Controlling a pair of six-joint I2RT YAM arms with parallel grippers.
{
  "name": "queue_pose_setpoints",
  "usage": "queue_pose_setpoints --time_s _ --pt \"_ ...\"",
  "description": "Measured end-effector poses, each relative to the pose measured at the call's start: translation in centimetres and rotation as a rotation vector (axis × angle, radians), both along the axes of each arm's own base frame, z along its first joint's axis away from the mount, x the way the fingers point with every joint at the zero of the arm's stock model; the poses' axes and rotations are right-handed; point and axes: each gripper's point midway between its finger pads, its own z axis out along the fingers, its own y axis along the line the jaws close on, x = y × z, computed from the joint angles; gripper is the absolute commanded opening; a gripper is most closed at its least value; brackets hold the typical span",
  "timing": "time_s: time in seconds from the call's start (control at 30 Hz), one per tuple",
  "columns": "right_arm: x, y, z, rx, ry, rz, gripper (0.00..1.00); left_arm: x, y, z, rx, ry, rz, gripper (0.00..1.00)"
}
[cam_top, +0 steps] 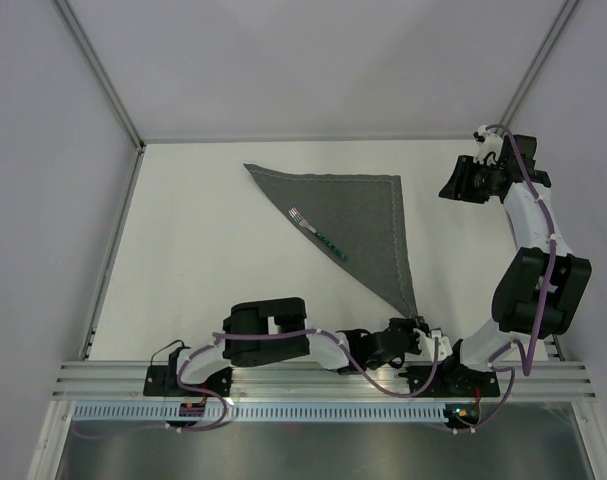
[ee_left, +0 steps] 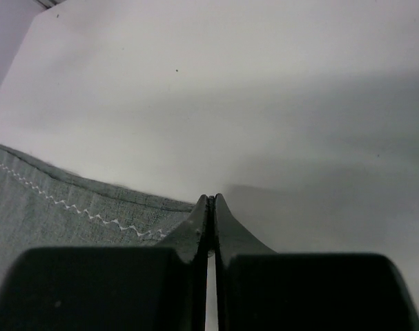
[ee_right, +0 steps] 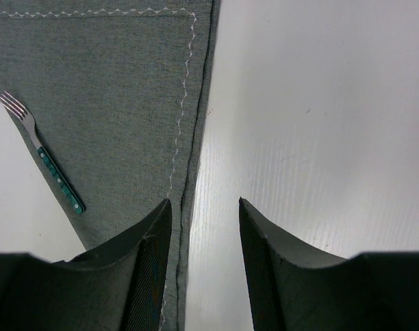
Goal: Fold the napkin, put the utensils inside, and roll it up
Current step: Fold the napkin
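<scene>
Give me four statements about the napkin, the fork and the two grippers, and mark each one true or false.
1. The napkin lies folded into a triangle. True.
2. The right gripper holds the fork. False: the fork lies on the napkin along its diagonal edge, with no gripper on it.
3. The left gripper is wide open. False: it is shut, at the napkin's near corner.
4. The right gripper is open. True.
</scene>
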Motion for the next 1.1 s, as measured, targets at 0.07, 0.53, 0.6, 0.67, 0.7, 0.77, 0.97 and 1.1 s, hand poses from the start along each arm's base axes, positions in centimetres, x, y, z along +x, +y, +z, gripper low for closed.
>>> queue_pose_setpoints --time_s 0.07,0.53,0.6,0.67,0.7,0.77,0.97,1.1 --pt "0.0 0.0 0.0 0.001 0.0 0.0 0.49 0.4 -0.6 0.6 -0.024 0.04 0.01 0.02" --pt "0.0 0.1 0.0 0.004 -0.001 0.003 0.49 14.8 7.8 8.6 -0.366 0.454 0.352 0.02" --pt "0.0 0.1 0.0 0.004 -0.001 0.004 0.49 17.9 11.1 8.8 -0.424 0.506 0.436 0.02" --pt "0.0 0.1 0.0 0.005 -0.001 0.004 0.49 20.3 14.1 8.4 -0.468 0.559 0.514 0.02" --pt "0.0 0.1 0.0 0.006 -0.001 0.005 0.49 21.1 15.3 8.0 -0.483 0.59 0.543 0.02" --pt "0.0 0.2 0.1 0.007 -0.001 0.006 0.49 22.3 17.4 7.0 -0.501 0.64 0.595 0.02" --pt "0.0 0.3 0.1 0.013 -0.003 0.01 0.49 25.3 22.7 4.6 -0.553 0.783 0.708 0.02" --pt "0.0 0.4 0.1 0.018 -0.004 0.015 0.49 26.8 24.9 4.3 -0.591 0.822 0.749 0.02"
